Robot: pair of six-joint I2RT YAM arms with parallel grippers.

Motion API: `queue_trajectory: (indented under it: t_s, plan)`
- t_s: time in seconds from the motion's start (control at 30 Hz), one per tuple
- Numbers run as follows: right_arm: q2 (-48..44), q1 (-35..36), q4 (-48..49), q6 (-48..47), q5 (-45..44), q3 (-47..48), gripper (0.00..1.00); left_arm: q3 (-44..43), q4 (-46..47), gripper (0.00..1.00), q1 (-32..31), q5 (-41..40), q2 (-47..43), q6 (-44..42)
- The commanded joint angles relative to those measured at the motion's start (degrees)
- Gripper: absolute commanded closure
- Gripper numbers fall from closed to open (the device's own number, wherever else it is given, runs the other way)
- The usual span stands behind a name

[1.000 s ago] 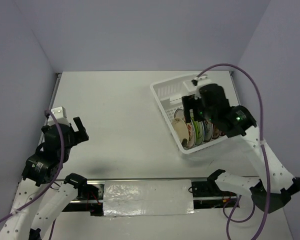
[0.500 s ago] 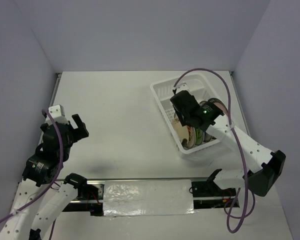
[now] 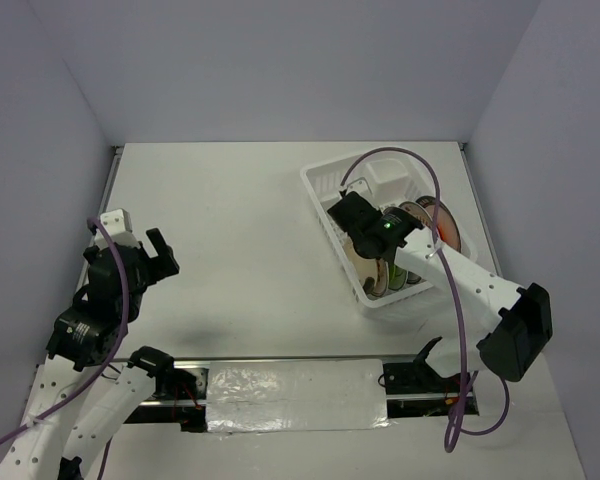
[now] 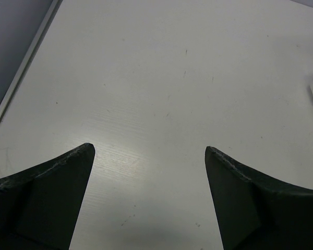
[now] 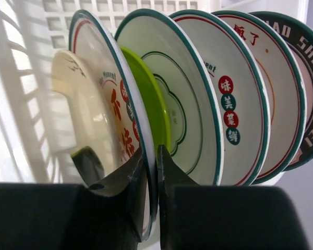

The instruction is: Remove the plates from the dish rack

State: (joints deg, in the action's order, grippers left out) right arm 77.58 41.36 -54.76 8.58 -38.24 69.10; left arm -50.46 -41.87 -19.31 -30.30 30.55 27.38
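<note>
The white dish rack [image 3: 323, 184] stands at the back right with several plates on edge in it. My right gripper [image 3: 364, 248] reaches into its near left end. In the right wrist view the right gripper [image 5: 150, 154] is shut on the rim of the first plate [image 5: 105, 99], teal-rimmed with red characters. Behind it stand a lime green plate [image 5: 147, 91], three white patterned plates [image 5: 188, 88] and a dark-rimmed plate with white lettering [image 5: 305, 73]. My left gripper [image 3: 152, 258] hovers open over bare table at the left, its jaws [image 4: 150, 149] wide apart and holding nothing.
The rack's slotted wall [image 5: 21, 78] lies close on the left of the held plate. A small side compartment [image 3: 392, 180] sits at the rack's far end. A taped strip [image 3: 295, 395] runs along the near table edge between the arm bases.
My right arm moved down to the rack's near end, and its jaws closed on the first plate's rim. The left arm stayed where it was.
</note>
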Motion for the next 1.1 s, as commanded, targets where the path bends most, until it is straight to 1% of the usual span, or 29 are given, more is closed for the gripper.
queue_trajectory:
  t_s: [0.0,0.1,0.2,0.43,0.6,0.63,0.77,0.87,0.9,0.93,0.97,1.0,1.03,1.07]
  plan:
    - [0.8,0.7,0.0,2.4,-3.2,1.3,0.89,-0.2,2.8,0.01,0.0,0.2,0.0,0.1]
    - [0.6,1.1,-1.1,2.7,-4.6,2.6,0.96,-0.2,2.8,0.00,0.0,0.2,-0.1,0.1]
    - [0.5,1.4,-2.8,3.1,-5.2,3.9,1.00,-0.1,2.8,0.00,0.0,0.2,0.0,0.1]
    - [0.2,2.1,-6.2,2.7,-7.0,8.6,1.00,-0.2,2.7,0.00,0.0,0.0,0.0,0.2]
    - [-0.1,2.5,-10.0,1.8,-9.5,14.9,1.00,-0.3,2.7,0.00,0.1,0.2,0.4,0.0]
    - [-0.1,2.7,-11.9,2.1,-10.7,16.9,1.00,-0.5,2.8,0.00,0.0,0.3,0.7,0.0]
    - [-1.3,2.9,-15.6,2.0,-13.0,21.9,1.00,-2.2,2.4,0.01,0.0,2.4,3.2,-0.5]
    - [-2.1,3.5,-19.0,2.4,-15.3,27.2,1.00,-5.0,2.1,0.01,0.0,6.8,5.5,-0.2]
    - [-2.1,3.5,-21.7,3.2,-16.2,31.0,1.00,-5.6,2.5,0.01,0.0,8.8,6.0,-0.1]
    - [-1.9,3.9,-22.7,3.3,-17.1,32.7,1.00,-6.6,4.8,0.00,0.0,15.0,6.8,-0.5]
    - [-1.8,4.5,-24.5,3.5,-17.3,34.8,1.00,-7.0,6.4,0.00,0.0,18.8,7.3,-0.6]
    - [-1.9,4.9,-24.9,3.6,-17.0,38.4,1.00,-7.6,8.1,0.00,0.0,27.0,8.4,-0.1]
    - [-2.3,5.2,-24.8,3.2,-14.3,39.6,1.00,-7.7,10.2,0.00,0.0,31.6,9.0,0.0]
    - [-3.0,5.5,-22.8,2.8,-12.1,40.5,1.00,-7.8,15.1,0.01,0.0,36.7,9.9,0.6]
